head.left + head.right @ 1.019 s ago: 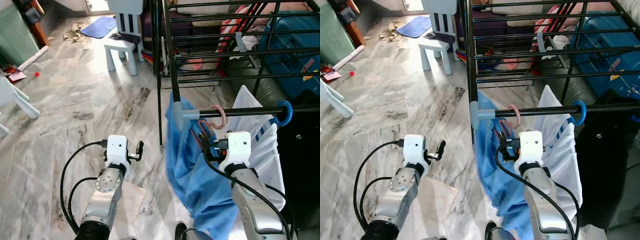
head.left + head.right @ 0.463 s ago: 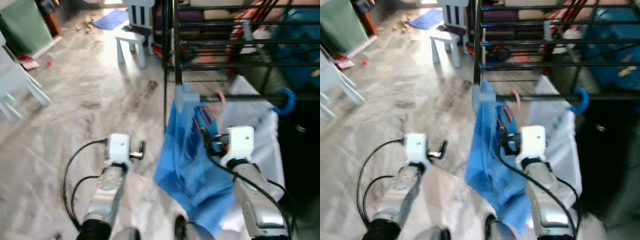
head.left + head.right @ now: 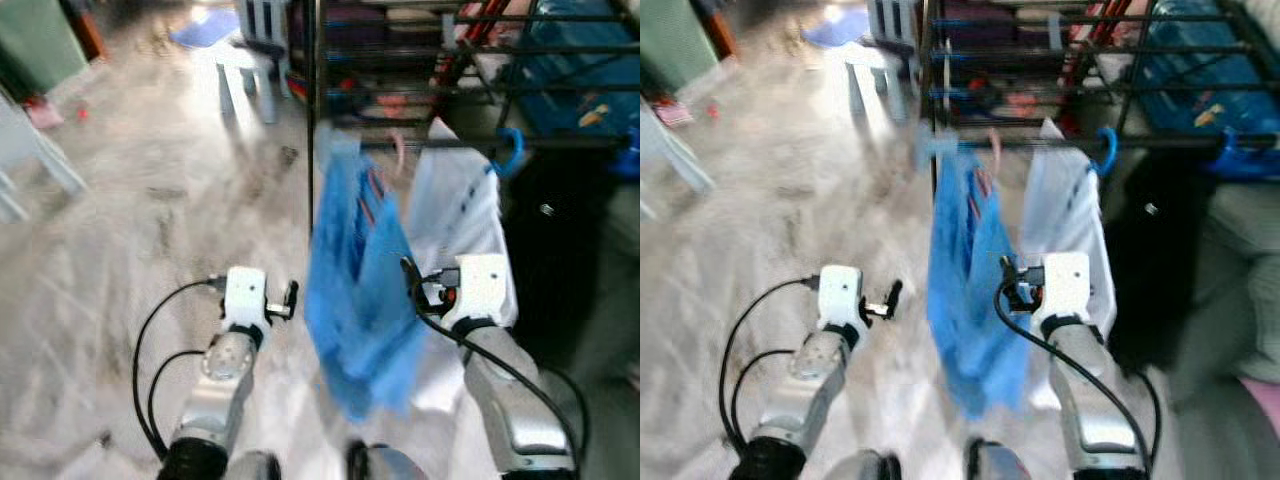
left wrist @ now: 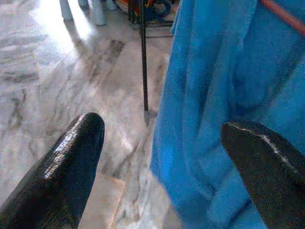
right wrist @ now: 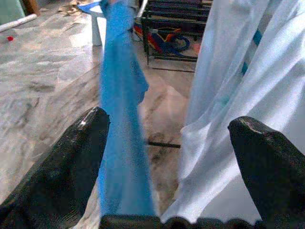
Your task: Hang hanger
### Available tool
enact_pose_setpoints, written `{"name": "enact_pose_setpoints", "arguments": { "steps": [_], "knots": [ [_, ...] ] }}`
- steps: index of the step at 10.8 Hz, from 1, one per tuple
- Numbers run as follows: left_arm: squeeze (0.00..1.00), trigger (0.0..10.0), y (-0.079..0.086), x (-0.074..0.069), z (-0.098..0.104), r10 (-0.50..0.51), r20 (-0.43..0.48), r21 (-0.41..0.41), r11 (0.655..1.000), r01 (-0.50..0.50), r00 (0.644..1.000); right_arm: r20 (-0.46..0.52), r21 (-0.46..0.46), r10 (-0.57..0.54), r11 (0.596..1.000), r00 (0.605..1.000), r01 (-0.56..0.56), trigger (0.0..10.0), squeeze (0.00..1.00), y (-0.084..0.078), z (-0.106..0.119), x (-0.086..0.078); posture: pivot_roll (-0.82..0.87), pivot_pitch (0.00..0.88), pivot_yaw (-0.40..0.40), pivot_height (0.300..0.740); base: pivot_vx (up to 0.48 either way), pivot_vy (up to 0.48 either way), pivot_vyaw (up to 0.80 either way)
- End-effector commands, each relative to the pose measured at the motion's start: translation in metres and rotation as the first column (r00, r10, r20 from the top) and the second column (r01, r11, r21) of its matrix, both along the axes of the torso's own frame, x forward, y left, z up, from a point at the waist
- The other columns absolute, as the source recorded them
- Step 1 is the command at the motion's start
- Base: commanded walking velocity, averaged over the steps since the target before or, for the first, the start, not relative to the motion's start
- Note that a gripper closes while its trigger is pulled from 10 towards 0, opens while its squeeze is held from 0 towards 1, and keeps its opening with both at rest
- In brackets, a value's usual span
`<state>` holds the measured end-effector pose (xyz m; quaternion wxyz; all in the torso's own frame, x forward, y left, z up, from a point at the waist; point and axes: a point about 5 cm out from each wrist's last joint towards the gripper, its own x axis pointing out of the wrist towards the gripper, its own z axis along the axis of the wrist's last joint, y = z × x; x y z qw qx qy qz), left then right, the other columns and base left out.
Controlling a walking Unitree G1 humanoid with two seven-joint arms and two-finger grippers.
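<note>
Blue garment [image 3: 358,290] seen hung on rack rail [image 3: 560,143], just ahead of right claw [image 5: 169,138], fingers apart, left claw [image 4: 157,138] likewise apart, nothing held.

Head views are motion-blurred (the pink hanger [image 3: 400,150] barely readable); blue garment [image 4: 228,95] runs past the frame.

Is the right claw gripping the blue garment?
No. The right claw is open, with the blue garment hanging free between its fingers.

My glossy black fingers [image 4: 71,157] frame soft blue cloth [image 4: 214,95]; beyond, polished marble floor [image 4: 57,71] and a thin metal rack [image 3: 400,60].
</note>
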<state>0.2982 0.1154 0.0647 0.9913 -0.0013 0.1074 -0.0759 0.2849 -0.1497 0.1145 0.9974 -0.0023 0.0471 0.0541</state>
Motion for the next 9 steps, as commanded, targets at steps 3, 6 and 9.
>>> {"name": "enact_pose_setpoints", "arguments": {
  "steps": [3, 6, 9],
  "knots": [
    [0.00, 10.0, 0.0052, -0.0011, -0.0002, 0.015, -0.003, 0.013, 1.000, -0.015, 1.000, -0.008, -0.012, 0.011, 1.000, 1.000, -0.011, 10.0, 0.00, 0.0032, -0.0016, 0.0002, -0.09, 0.191, 0.012, 0.740, -0.199, 0.000, 0.00],
    [0.00, 10.0, 0.0061, -0.0004, 0.0013, 0.008, 0.007, 0.017, 1.000, -0.008, 1.000, -0.015, -0.010, 0.021, 1.000, 1.000, -0.022, 10.0, 0.00, 0.0063, -0.0040, -0.0003, -0.09, 0.190, 0.016, 0.740, -0.199, 0.000, 0.00],
    [0.00, 10.0, 0.0033, 0.0014, 0.0050, -0.009, 0.018, -0.021, 1.000, 0.009, 1.000, -0.025, -0.021, -0.005, 1.000, 1.000, 0.005, 10.0, 0.00, 0.0041, -0.0052, 0.0002, -0.11, 0.196, 0.033, 0.740, 0.000, 0.000, 0.00]
  ]
}}
